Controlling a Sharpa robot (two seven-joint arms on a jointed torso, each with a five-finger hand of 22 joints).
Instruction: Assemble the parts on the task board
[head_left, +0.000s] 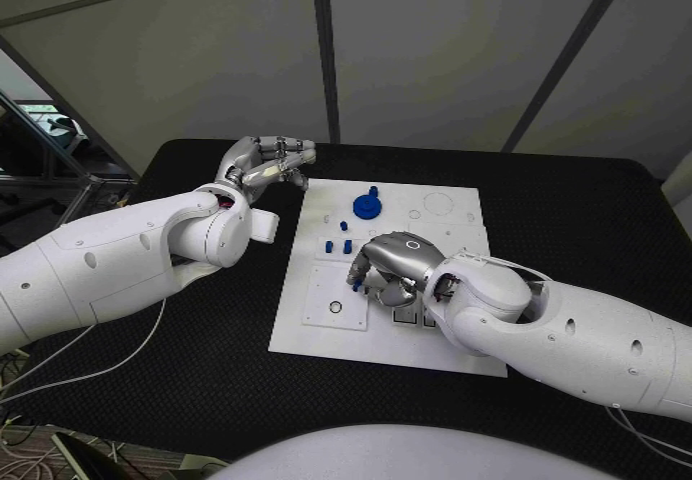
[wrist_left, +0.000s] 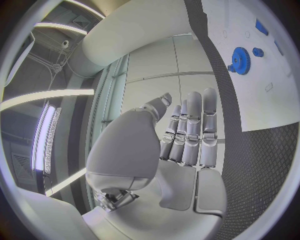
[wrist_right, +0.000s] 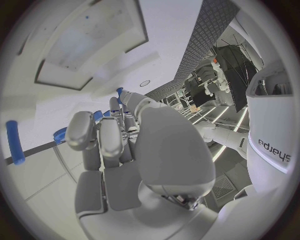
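Note:
The white task board (head_left: 447, 225) lies in the middle of the black table. A blue gear (head_left: 369, 205) stands near the board's far edge, also seen as the gear (wrist_left: 240, 60) in the left wrist view. Small blue pegs (head_left: 338, 245) lie just nearer. My right hand (head_left: 389, 265) hovers low over the board's middle, fingers bent down beside a blue piece (head_left: 358, 258). Blue bits (wrist_right: 119, 91) show at its fingertips; whether they are held is unclear. A loose blue peg (wrist_right: 14, 142) lies on the board. My left hand (head_left: 267, 160) is raised beyond the board's far left corner, fingers straight, holding nothing.
A white block with a round hole (head_left: 336, 303) sits on the board's near left part. Bare black table (head_left: 577, 220) stretches to the right of the board. Cables (head_left: 87, 375) hang off the table's left side.

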